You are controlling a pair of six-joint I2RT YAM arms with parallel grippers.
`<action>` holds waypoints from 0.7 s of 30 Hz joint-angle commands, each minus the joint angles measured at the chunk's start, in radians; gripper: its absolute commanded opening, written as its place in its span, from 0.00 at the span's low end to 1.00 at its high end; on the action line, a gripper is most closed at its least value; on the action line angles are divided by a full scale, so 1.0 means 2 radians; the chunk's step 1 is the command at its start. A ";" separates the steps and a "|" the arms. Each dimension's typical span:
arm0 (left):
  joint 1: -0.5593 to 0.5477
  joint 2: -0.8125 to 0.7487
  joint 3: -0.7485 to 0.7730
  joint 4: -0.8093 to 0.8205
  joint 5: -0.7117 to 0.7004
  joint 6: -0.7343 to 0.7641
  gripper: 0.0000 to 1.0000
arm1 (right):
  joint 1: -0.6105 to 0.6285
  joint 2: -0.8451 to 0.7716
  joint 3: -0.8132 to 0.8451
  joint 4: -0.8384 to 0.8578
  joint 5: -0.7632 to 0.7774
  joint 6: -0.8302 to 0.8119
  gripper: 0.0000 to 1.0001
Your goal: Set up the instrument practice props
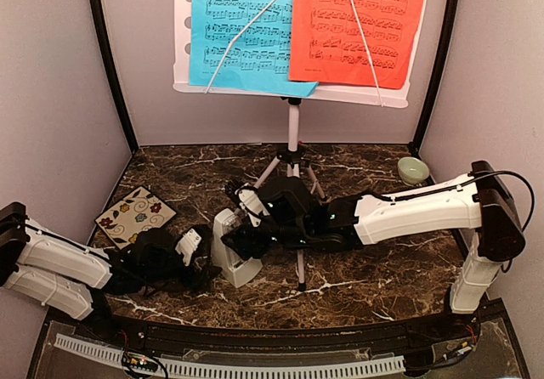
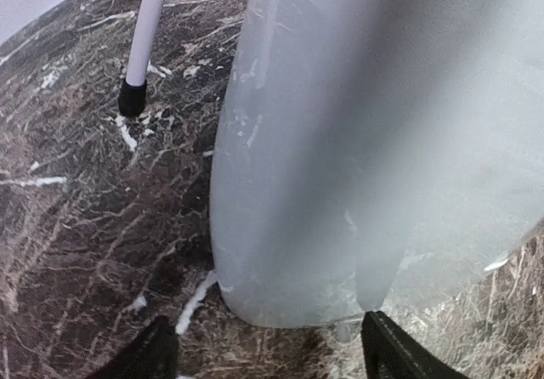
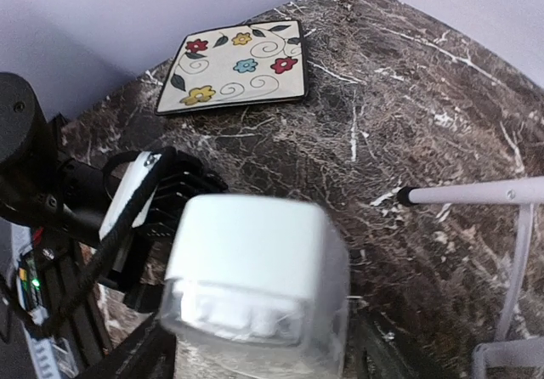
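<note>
The white perforated music stand (image 1: 293, 90) stands on its tripod at the back centre. It carries a blue sheet (image 1: 242, 22) and a red-orange sheet (image 1: 357, 22). The pale grey pyramid metronome (image 1: 234, 258) stands on the marble in front of the tripod. It fills the left wrist view (image 2: 340, 141). My right gripper (image 1: 244, 234) is open, with its fingers on either side of the metronome's top (image 3: 255, 268). My left gripper (image 1: 202, 256) is open and empty, low on the table just left of the metronome's base.
A floral square coaster (image 1: 136, 216) lies at the left, and also shows in the right wrist view (image 3: 234, 65). A small green bowl (image 1: 413, 170) sits at the back right. A tripod leg (image 2: 144, 39) ends just beyond the metronome. Walls close in the back and both sides.
</note>
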 commanded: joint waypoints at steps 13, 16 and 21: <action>-0.005 -0.143 -0.002 -0.096 -0.011 -0.145 0.81 | 0.002 -0.041 -0.051 0.021 -0.060 0.058 1.00; -0.012 -0.123 0.008 -0.102 -0.013 -0.161 0.79 | -0.008 -0.035 -0.068 0.023 -0.073 0.061 1.00; -0.015 -0.097 0.007 -0.083 -0.025 -0.199 0.76 | -0.013 -0.020 -0.087 0.037 -0.094 0.060 1.00</action>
